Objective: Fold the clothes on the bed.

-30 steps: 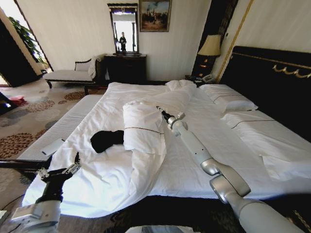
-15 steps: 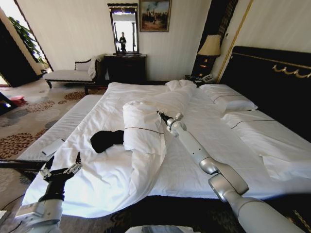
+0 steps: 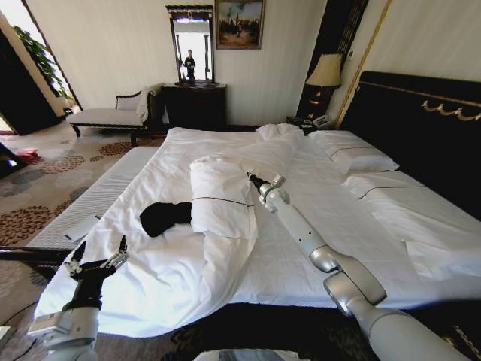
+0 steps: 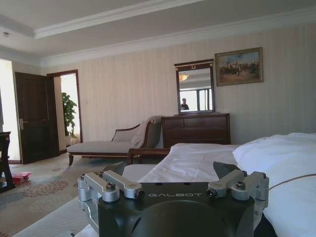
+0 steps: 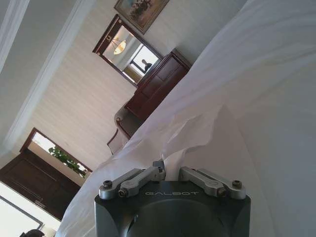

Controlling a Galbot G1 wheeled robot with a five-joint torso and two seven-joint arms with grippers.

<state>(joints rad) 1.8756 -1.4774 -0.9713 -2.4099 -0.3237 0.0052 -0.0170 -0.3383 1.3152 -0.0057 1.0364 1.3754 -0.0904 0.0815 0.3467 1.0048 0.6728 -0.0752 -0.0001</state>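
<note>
Head view gives you the very large bed (image 3: pixel 361 226) with its white sheets, rumpled white duvet (image 3: pixel 218 199) and dark wooden headboard. On it, small against the bedding, the soft black short-sleeved T-shirt (image 3: pixel 164 216) lies bunched in a dark heap on the robot's left half of the mattress, just beside the folded-over edge of the duvet.

Your right gripper (image 3: pixel 253 180) reaches out over the middle of the bed, at the duvet fold and well apart from the shirt; in the right wrist view its fingers sit drawn together with the edge of the duvet between them, though the tips are partly hidden, so read that with some caution. Your left gripper (image 3: pixel 96 259) hovers near the foot corner, fingers spread wide and empty.

Expect the shirt to be light, limp and shapeless when lifted, and it will sag. You would do best to pinch it at a hem or shoulder seam, not the middle of the heap.
</note>
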